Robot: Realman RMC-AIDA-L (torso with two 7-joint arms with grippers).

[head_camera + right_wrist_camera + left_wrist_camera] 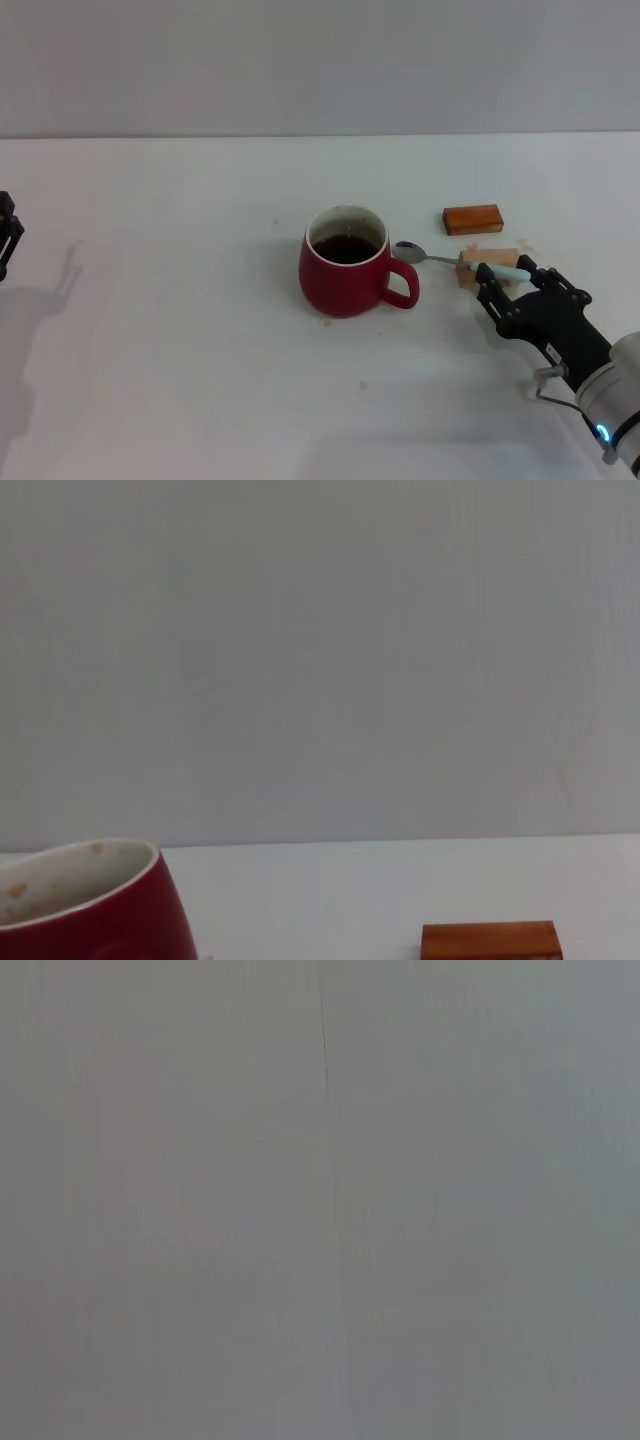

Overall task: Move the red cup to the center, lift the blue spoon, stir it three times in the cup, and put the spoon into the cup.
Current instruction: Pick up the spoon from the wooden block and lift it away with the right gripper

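Two fingers of our right gripper (497, 283) sit spread around the blue spoon (470, 264) handle, which lies on a tan block (486, 267). Beyond its bowl stands the red cup (347, 262). Our left gripper (6, 240) is parked far off, its opening unclear.

One red cup (345, 272), one blue spoon (470, 262), apparently two blocks (472, 219).

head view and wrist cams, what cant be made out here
- Blue spoon: head view, handle end visible between the right gripper's fingers; whether it is gripped is unclear.
- Left gripper: cut off by the head view's edge.
- Red cup: right wrist view shows only its rim and upper wall.
- Left wrist view: only blank grey.
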